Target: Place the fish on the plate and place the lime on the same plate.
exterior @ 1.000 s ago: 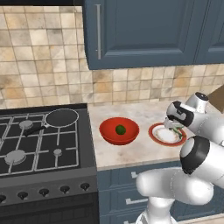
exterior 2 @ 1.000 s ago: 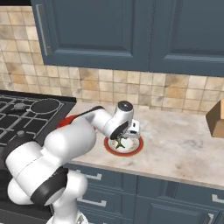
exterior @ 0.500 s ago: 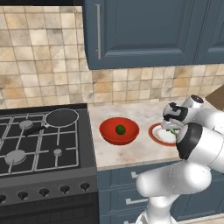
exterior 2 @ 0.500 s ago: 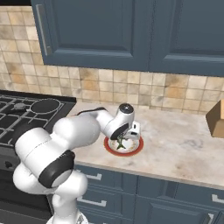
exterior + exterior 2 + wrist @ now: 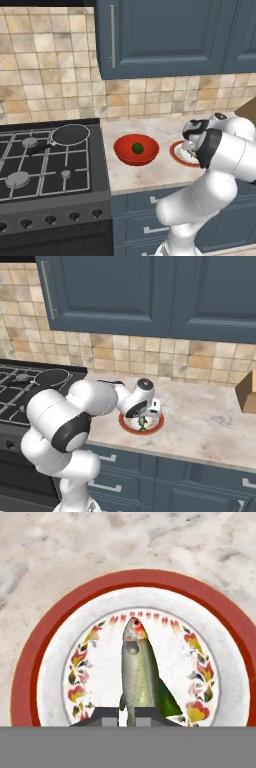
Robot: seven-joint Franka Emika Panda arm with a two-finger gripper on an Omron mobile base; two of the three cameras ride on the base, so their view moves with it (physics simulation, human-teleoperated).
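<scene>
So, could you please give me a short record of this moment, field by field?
fish: lies on the plate, within the flower ring
plate: on the counter, right of the stove
lime: in the red bowl, not yet on the plate
hand: low over the plate; fingertips either side of the fish's tail end
done: fish brought to the plate, still gripped
left: letting go of the fish, lime

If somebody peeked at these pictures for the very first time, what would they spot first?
Probably the fish, lying in the middle of the flowery plate with the red rim, right under the robot's end effector. Next, the red bowl on the counter beside the stove, with a little green lime inside it.
</scene>
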